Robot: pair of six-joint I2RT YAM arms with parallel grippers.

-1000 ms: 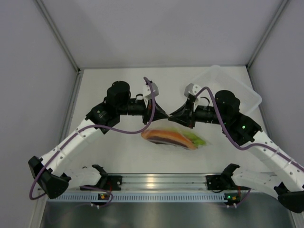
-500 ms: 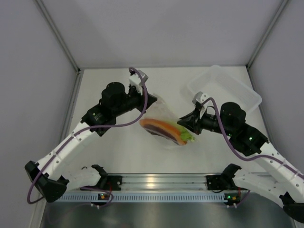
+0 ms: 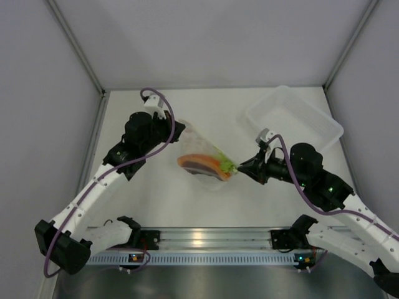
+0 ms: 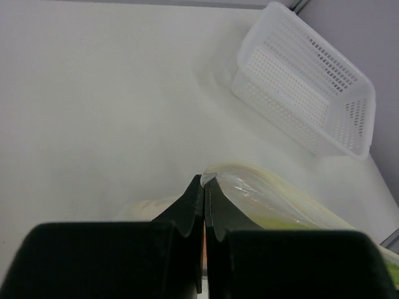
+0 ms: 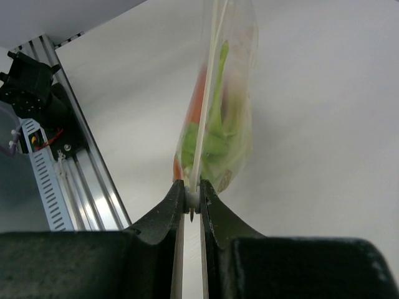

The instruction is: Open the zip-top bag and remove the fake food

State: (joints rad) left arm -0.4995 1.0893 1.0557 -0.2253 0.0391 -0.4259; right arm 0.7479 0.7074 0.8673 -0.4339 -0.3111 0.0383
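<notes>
The clear zip-top bag (image 3: 198, 149) hangs stretched between my two grippers above the table. Inside it lies the fake food: an orange and dark-red wedge (image 3: 197, 162) and a green leafy stalk (image 3: 224, 165). My left gripper (image 3: 179, 128) is shut on the bag's far left corner; in the left wrist view the fingertips (image 4: 204, 181) pinch a fold of the bag (image 4: 274, 200). My right gripper (image 3: 239, 168) is shut on the bag's zip strip at its white slider (image 5: 192, 199). The bag (image 5: 232, 75) rises away from it, with the stalk (image 5: 213, 138) and the wedge (image 5: 197, 103) blurred through the plastic.
A white perforated basket (image 3: 294, 116) stands at the back right, also in the left wrist view (image 4: 304, 81). An aluminium rail (image 3: 199, 239) runs along the near table edge. Grey walls close the left, right and back.
The two grippers, close together above the bag a second ago, have drawn apart: left toward the back left, right toward the near right. The bag has shifted left and is stretched between them.
</notes>
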